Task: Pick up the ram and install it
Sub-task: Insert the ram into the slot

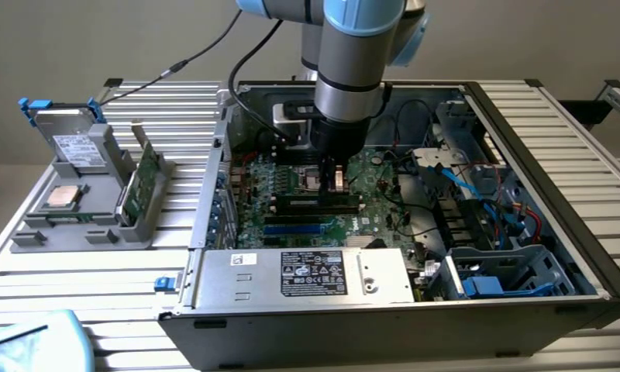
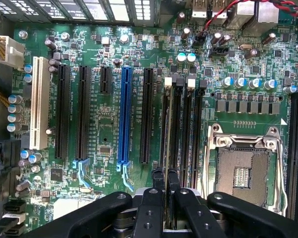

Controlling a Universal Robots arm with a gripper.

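The ram (image 2: 165,148) stands on edge between the two black fingers (image 2: 154,208) of the gripper (image 2: 165,173). The jaws appear clenched on its upper edge, lined up over one of four parallel memory slots (image 2: 197,134) on the motherboard (image 2: 99,134). In the exterior view the gripper (image 1: 331,184) reaches down into the open computer case (image 1: 393,333). The ram (image 1: 315,204) shows there as a dark strip at the fingertips, low against the board; whether it is fully seated cannot be told. One stick is in the jaws. Judged from its build, it is a light, stiff and thin board, easily damaged. It is best held by the long top edge, clear of the contacts, and pressed squarely so it does not flex. Just beside the slots lies one open CPU socket (image 2: 243,171). On their other side sit one blue expansion slot (image 2: 124,114) and, farther off, one white slot (image 2: 38,101). One silver power supply (image 1: 310,273) fills the near side of the case. Outside the case, on the exterior view's left, one grey tray (image 1: 41,236) carries one hard drive (image 1: 74,147) at the far end. It also holds one square CPU chip (image 1: 62,198) lying flat and one green card (image 1: 136,186) standing upright next to the case wall.
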